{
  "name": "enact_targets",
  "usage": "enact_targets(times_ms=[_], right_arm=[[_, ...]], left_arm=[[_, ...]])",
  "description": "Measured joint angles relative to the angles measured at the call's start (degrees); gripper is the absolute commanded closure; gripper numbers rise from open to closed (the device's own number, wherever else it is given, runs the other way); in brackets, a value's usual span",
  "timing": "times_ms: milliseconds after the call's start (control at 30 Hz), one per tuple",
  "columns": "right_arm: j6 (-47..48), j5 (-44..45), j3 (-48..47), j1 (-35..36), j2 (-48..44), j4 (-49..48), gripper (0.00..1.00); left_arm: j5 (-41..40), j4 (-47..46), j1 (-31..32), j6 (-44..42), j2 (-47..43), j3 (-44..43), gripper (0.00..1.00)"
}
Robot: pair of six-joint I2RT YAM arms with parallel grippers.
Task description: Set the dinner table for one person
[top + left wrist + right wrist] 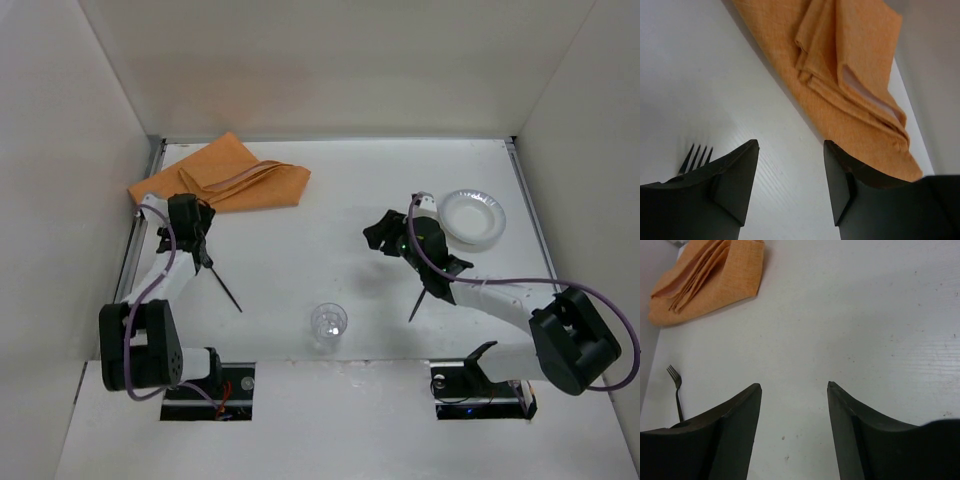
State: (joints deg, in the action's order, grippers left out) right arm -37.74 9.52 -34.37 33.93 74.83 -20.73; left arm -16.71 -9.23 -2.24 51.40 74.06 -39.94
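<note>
You have hardly begun: cloth (225,180), plate (472,217), glass (328,325), fork (225,290) and maybe a knife (418,303) lie apart on the table (300,250). Left end effector (790,145) and right end effector (794,386) are wide, empty.

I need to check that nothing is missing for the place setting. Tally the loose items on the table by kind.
Orange cloth: 1
White plate: 1
Clear glass: 1
Black utensils: 2, one on the left and one on the right
Total: 5
</note>
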Motion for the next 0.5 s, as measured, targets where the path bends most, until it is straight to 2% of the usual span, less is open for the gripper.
enact_targets(times_ms=[200,333,500], right_arm=[[0.1,-0.8,-0.6,0.7,1.4,0.1,0.33],[0.1,-1.1,-0.9,1.0,1.6,0.1,0.33],[0.5,-1.6,-1.0,1.0,1.6,0.2,0.32]], left_arm=[[2.2,-7.7,-5.4,3.0,12.1,-2.8,0.46],[4.2,-11.4,-7.8,3.5,16.2,-5.3,0.45],[4.8,-12.4,-9.7,3.7,22.4,-12.1,0.55]])
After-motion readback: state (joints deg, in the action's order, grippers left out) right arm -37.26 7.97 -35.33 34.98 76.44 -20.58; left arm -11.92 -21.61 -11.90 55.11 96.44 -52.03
